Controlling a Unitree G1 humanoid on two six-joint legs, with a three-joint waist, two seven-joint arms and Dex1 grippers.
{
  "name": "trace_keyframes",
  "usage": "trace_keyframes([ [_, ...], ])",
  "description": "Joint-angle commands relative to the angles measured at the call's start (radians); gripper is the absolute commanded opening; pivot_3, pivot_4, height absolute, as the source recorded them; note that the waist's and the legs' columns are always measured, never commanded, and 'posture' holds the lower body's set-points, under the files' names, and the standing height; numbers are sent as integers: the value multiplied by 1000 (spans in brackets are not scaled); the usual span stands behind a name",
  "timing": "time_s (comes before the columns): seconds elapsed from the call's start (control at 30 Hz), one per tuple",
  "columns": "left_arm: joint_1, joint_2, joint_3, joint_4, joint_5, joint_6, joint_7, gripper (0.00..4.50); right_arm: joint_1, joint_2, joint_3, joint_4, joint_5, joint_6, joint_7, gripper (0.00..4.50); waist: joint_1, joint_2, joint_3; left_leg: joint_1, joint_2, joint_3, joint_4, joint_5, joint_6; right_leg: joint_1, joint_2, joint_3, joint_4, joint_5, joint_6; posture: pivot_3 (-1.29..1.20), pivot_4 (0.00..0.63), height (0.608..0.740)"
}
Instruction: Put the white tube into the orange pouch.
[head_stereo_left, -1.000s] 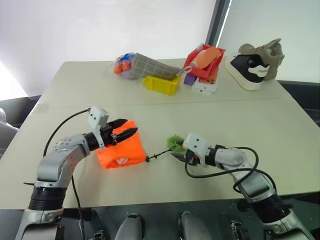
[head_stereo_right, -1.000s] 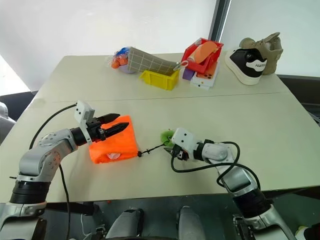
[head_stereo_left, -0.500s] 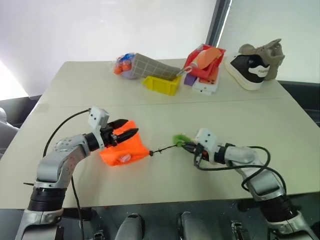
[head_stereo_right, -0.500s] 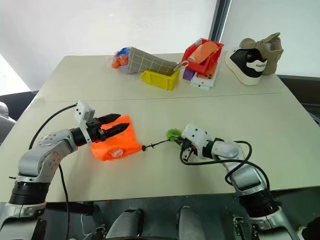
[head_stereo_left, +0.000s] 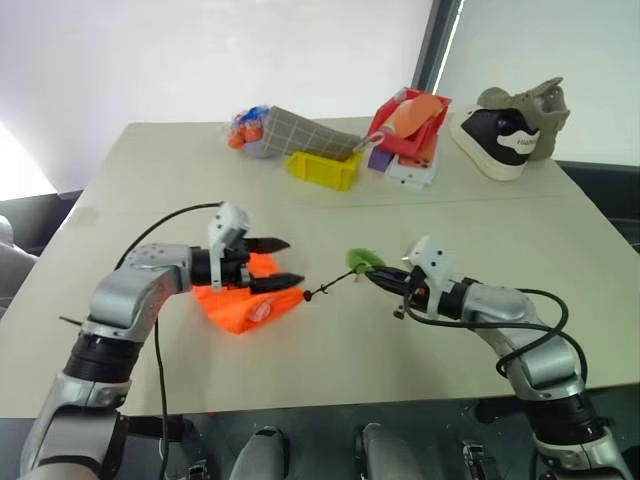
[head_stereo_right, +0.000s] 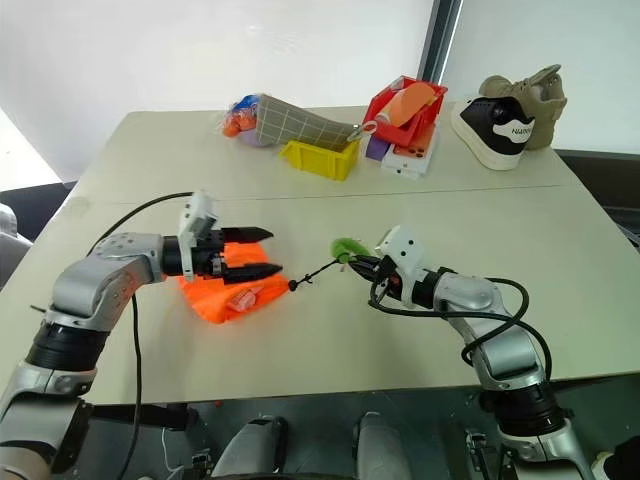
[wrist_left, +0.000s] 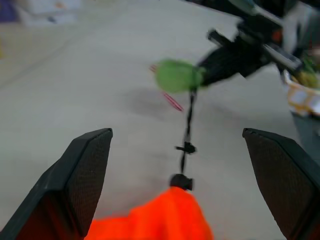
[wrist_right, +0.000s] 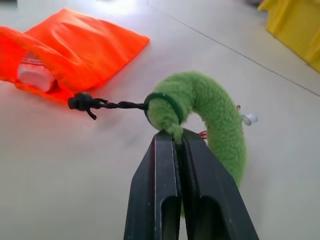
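The orange pouch (head_stereo_left: 240, 302) lies on the table near its front left, mouth towards me. The white tube (wrist_right: 34, 75) shows inside that mouth. My left gripper (head_stereo_left: 279, 264) hangs open just above the pouch, pointing right, its fingers (wrist_left: 85, 170) spread wide. A thin black cord (wrist_right: 111, 104) runs from the pouch to a fuzzy green ring (wrist_right: 212, 107). The right gripper (wrist_right: 173, 136) is shut on that ring, holding it a little above the table with the cord drawn straight. A small white and red bit (wrist_right: 248, 119) lies behind the ring; I cannot tell what it is.
At the back of the table stand a yellow bin (head_stereo_left: 322, 168), a red bin (head_stereo_left: 405, 125) with a peach-orange object, a checked bag (head_stereo_left: 300, 128) and a black-and-white shoe (head_stereo_left: 505, 135). The near table edge runs just below both arms.
The right gripper shut on the green ring, then lifted it up and to the right, drawing the cord straight. The left gripper swung right over the pouch and opened wider. The pouch slid slightly right.
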Motion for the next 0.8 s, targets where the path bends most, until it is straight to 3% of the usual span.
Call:
trace_keyframes([
  [0.03,-49,12,-89,67,81,-45,-85,4440,-22,-2,-1,-59,27,-20,13,0,-2,0,0,0,0,0,0,0,0,0,0,0,0,0,0,0,150,740],
  [0.27,-141,-28,-176,213,180,-87,-156,4440,-26,3,4,-95,39,-6,7,0,1,0,0,-1,0,0,0,0,0,0,0,0,0,0,0,0,150,740],
  [0.53,-139,-36,-206,253,243,-132,-213,4440,-27,-1,8,-124,50,7,-4,0,0,0,0,-1,0,0,0,0,1,-1,0,0,1,0,1,0,150,740],
  [0.8,-129,-51,-177,248,238,-117,-213,373,-42,1,16,-121,55,6,-1,0,0,0,0,-1,0,0,0,0,1,0,0,0,1,0,1,0,150,740],
])
